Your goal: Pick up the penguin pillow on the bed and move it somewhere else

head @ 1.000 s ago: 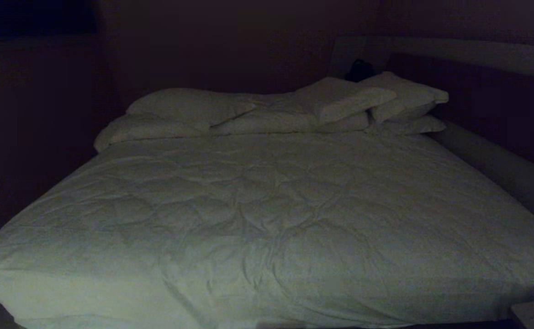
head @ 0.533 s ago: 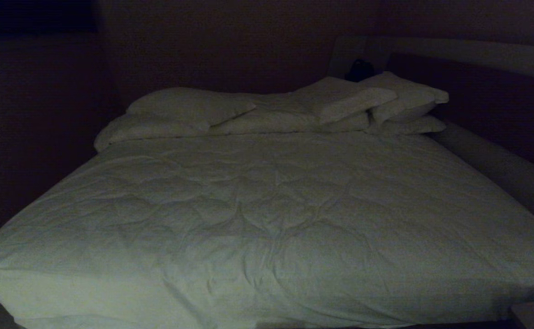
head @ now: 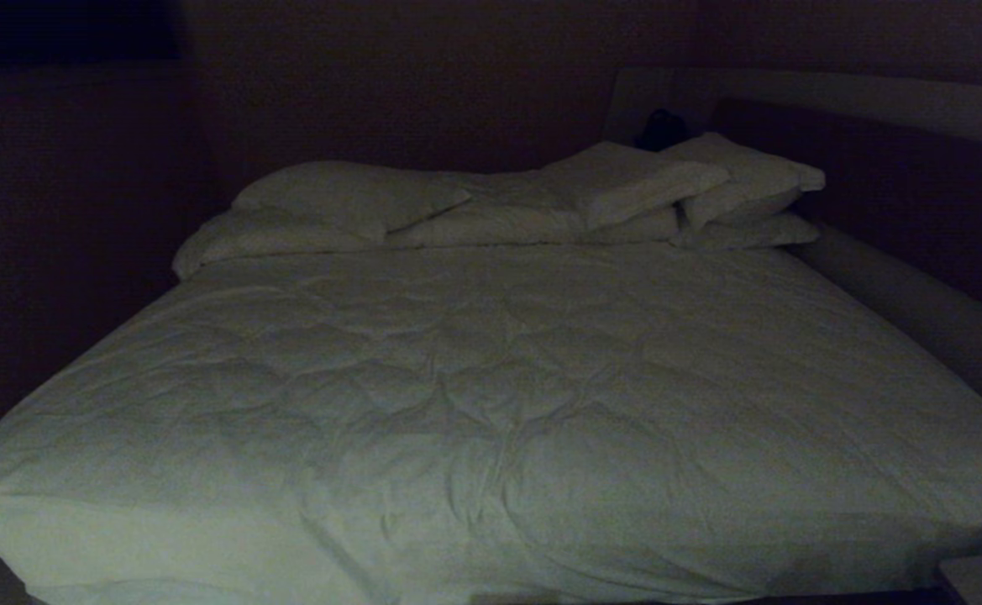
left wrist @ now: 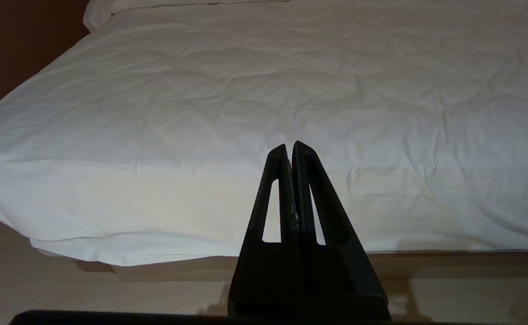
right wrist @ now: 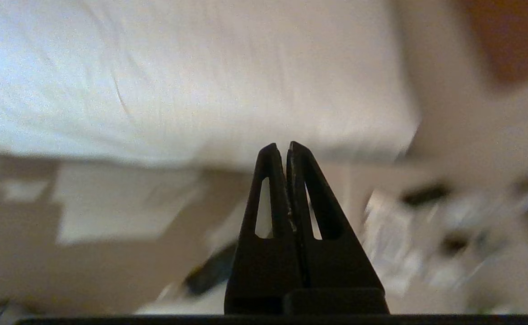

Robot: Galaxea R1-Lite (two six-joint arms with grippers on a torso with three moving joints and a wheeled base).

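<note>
My left pincer (left wrist: 291,146) is clenched on nothing, its tips pressed together and pointing toward 12 o'clock over the near edge of the bed (left wrist: 164,216) and its wrinkled white duvet (head: 491,395). My right pincer (right wrist: 281,148) is likewise clenched and empty, aimed at the bed's near corner above the floor (right wrist: 110,266). I cannot see the penguin pillow; only plain white pillows (head: 348,197) lie stacked at 12 o'clock by the headboard.

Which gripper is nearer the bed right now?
Left, likely: the left gripper faces the bed squarely from its foot edge; the right gripper hangs off its corner, over floor.
</note>
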